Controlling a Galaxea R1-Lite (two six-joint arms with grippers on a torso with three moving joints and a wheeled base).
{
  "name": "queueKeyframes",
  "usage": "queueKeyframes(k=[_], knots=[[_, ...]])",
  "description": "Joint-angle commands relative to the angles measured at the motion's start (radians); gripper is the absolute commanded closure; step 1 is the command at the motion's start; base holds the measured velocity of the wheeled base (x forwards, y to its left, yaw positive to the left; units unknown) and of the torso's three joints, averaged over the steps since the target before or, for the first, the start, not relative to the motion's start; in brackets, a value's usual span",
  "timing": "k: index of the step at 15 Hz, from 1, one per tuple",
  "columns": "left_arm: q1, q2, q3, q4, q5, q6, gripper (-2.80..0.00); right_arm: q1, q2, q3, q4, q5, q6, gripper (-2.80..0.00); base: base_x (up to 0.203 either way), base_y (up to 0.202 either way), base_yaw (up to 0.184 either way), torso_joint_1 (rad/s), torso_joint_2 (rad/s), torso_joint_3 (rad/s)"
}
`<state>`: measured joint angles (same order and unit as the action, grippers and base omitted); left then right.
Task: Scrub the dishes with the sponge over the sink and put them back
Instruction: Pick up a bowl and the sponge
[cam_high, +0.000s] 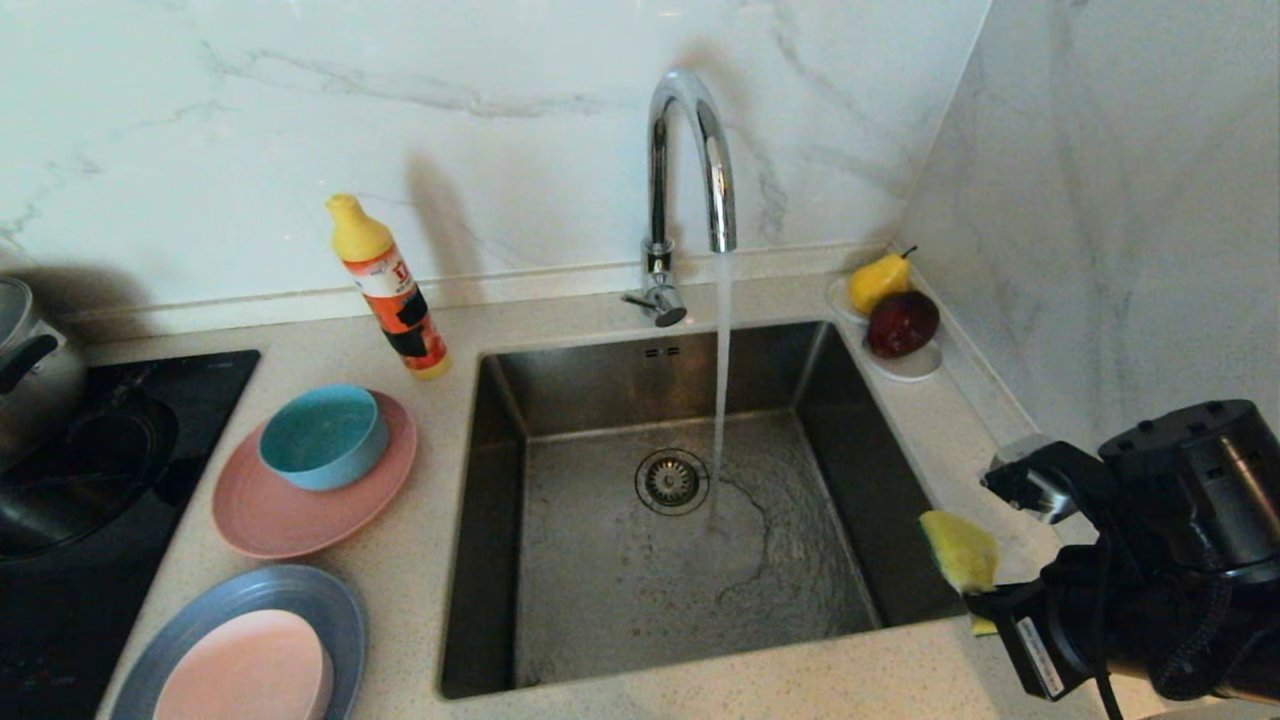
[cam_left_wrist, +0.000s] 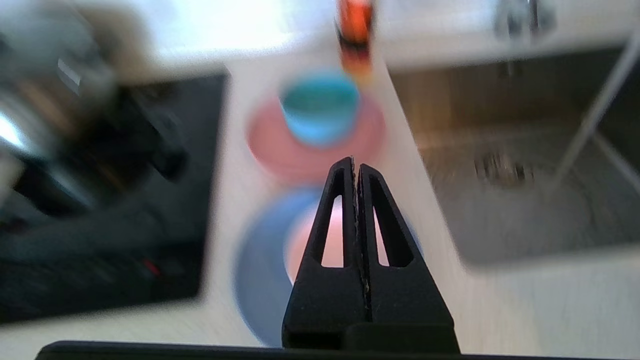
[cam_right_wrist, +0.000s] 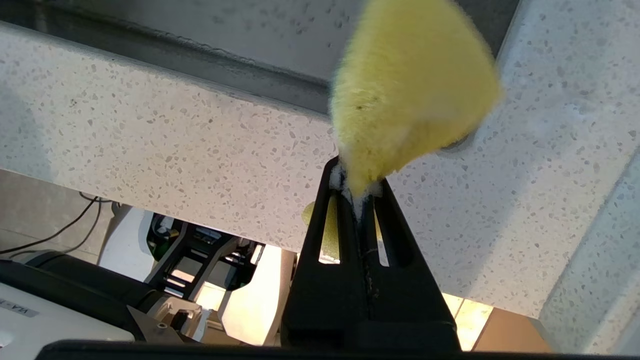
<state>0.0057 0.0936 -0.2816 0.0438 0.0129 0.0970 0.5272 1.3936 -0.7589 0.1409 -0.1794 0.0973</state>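
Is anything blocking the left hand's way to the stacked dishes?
Nothing visible does. The left hand, shut and empty, hovers short of the pale pink bowl in the grey-blue plate; beyond sit the teal bowl and salmon-pink plate. Only open air between.

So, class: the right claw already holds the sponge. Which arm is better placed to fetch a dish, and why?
Left, probably. Its claw is shut and empty in front of the grey-blue plate, while the right claw holds the sponge across the sink.

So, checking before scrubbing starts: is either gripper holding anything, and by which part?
The right gripper pinches the sponge by one edge. The left gripper holds nothing.
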Motion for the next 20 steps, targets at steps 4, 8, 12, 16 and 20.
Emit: queueKeyframes(k=[4,8,12,16,20], knots=[[0.000,0.482,-0.349,0.022,0.119,0.011,0.00,-0.003,0.031,-0.028,0.000,-0.016,0.001,0.00,0.000,0.000,0.000,0.000,0.00,0.000],[0.015,0.891,-0.568,0.017,0.213,0.008,0.00,-0.003,0.056,-0.045,0.002,-0.031,0.002,0.00,0.000,0.000,0.000,0.000,0.00,0.000],[0.096,1.260,-0.750,0.033,0.233,-0.007,0.00,0.008,0.077,-0.066,0.002,-0.040,0.002,0.00,0.000,0.000,0.000,0.000,0.00,0.000],[0.159,1.490,-0.924,0.088,0.116,-0.082,0.00,0.010,0.071,-0.094,0.020,-0.040,0.002,0.00,0.000,0.000,0.000,0.000,0.00,0.000],[0.173,1.647,-1.072,0.209,0.013,-0.206,0.00,0.010,0.059,-0.089,0.020,-0.040,0.002,0.00,0.000,0.000,0.000,0.000,0.00,0.000]])
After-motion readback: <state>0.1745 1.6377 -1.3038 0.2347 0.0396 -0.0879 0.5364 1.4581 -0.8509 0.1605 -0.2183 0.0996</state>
